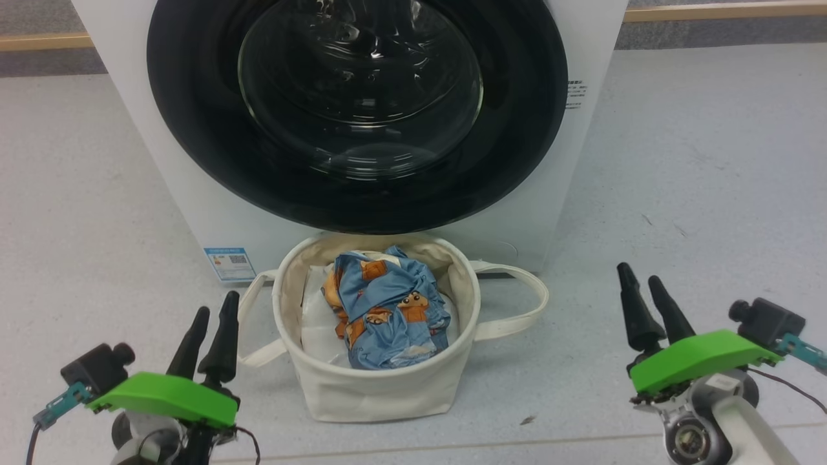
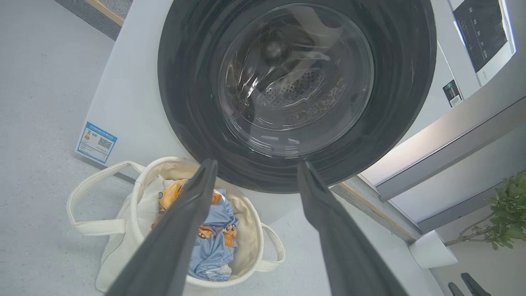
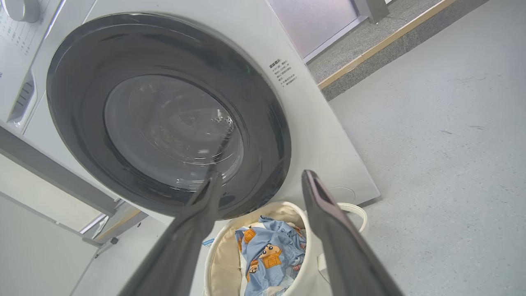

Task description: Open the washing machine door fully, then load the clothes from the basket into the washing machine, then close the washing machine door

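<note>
Nearest us, the left gripper (image 1: pixel 216 303) sits at 7 o'clock in the head view and the right gripper (image 1: pixel 638 272) at 4 o'clock, one on each side of the basket (image 1: pixel 375 394).

The washing machine door (image 1: pixel 358 110) lies shut, flat against the white front of the washing machine (image 1: pixel 219 219), so we judge opening it to be the step in hand. The basket stands just beside the machine at the door's 6 o'clock. The clothes (image 1: pixel 387 303), blue with orange bears, are bunched inside it on a white padding cloth (image 1: pixel 316 323).

To do this well, we first find the rim's latch side; we cannot tell from here where a handle or recess lies. We would hook one finger behind that edge, pull outward along the hinge's arc, not straight back, and carry the swing to its stop. The basket sits close under the door's lower rim, so we watch that door and arm both clear it.

Both grippers are empty and touch nothing. Each has its two dark fingers parted by a modest gap; in the left wrist view the fingers (image 2: pixel 181 230) stand apart with the door's lower rim between them.
</note>
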